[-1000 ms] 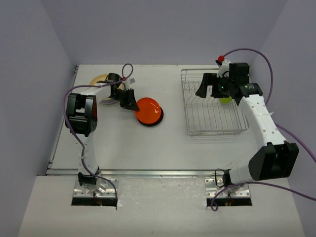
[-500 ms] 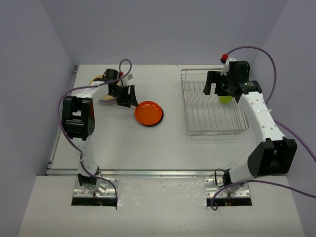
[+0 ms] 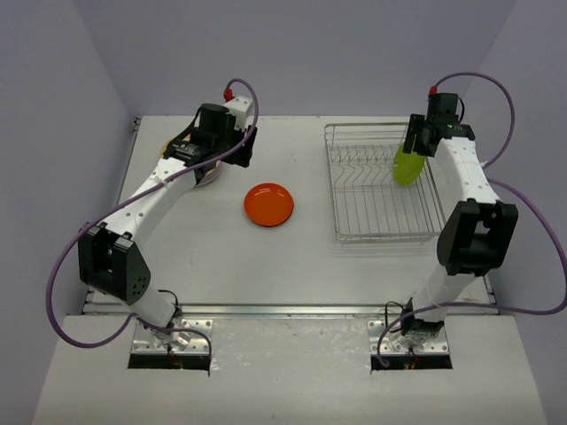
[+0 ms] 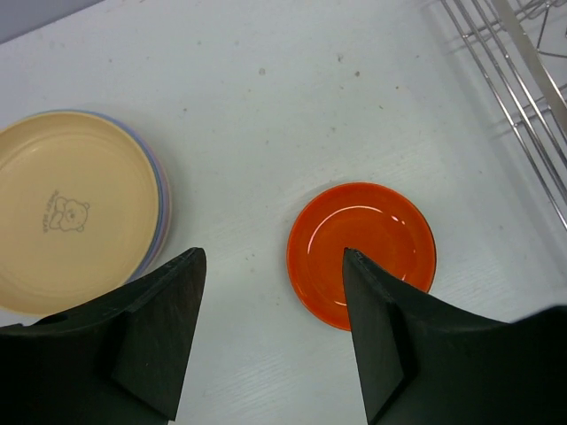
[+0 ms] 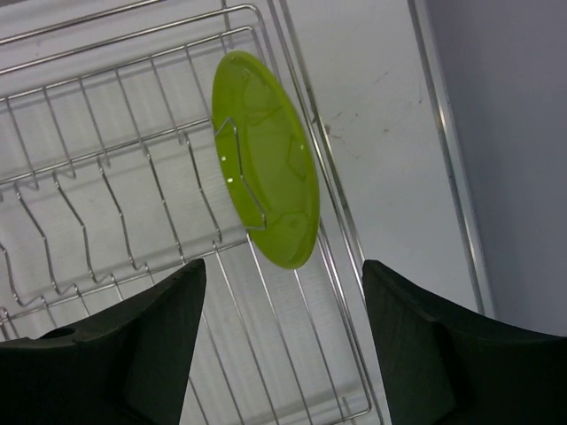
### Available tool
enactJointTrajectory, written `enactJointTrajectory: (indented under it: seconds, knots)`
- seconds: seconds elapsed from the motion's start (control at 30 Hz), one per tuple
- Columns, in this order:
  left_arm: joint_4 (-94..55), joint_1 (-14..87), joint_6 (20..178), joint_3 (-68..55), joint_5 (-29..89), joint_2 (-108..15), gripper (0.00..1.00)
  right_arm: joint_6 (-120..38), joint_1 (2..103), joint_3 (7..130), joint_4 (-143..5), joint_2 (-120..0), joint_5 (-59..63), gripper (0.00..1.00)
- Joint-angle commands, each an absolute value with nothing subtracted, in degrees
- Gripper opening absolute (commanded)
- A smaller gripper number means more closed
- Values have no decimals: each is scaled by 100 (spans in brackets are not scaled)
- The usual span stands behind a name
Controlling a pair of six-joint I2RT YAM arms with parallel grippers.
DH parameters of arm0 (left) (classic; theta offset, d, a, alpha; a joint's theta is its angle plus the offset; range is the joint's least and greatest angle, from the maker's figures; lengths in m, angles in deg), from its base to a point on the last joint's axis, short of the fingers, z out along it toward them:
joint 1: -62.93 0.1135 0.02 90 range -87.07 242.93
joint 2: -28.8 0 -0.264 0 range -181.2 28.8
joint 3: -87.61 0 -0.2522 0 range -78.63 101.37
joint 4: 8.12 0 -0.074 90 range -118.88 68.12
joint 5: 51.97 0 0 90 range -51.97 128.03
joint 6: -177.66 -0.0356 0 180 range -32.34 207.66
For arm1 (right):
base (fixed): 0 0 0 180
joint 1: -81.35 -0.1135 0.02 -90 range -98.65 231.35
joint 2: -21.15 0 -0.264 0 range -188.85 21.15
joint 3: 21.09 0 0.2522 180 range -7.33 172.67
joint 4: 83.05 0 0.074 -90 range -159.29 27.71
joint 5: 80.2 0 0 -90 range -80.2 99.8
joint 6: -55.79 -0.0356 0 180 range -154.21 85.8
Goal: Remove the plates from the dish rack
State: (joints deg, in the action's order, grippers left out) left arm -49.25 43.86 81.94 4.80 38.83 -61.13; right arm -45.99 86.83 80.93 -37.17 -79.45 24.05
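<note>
Lime plate [image 5: 270,168] beyond R jaws

The left arm [image 3: 151,190] and the right arm [image 3: 467,171] have smooth white links with big black housings [image 3: 111,266] at the joints. A thin purple cable [image 3: 478,76] runs in loops along each arm, and a small red cap [image 3: 229,91] sits near each wrist. Each base stands on a shiny metal mount [image 3: 168,341]. The left gripper [image 4: 270,266] and the right gripper [image 5: 283,274] have flat, matt black fingers [image 4: 155,332] shaped like wedges.
</note>
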Motion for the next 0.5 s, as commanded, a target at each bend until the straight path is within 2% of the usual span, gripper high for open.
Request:
enactJointTrajectory:
  seconds: [0.0,0.27,0.47]
  knots:
    - [-4822,4330,8101,263,4366,-6002,61,-4499,8948,8638,-3958,-8321,2499,69]
    - [-4887,4316,8150,258,4245,-5962,61,-4335,9108,8919,-3964,-8933,2038,61]
    - [-4939,4299,8168,258,4217,-5962,61,-4271,9199,9076,-3967,-9242,1654,49]
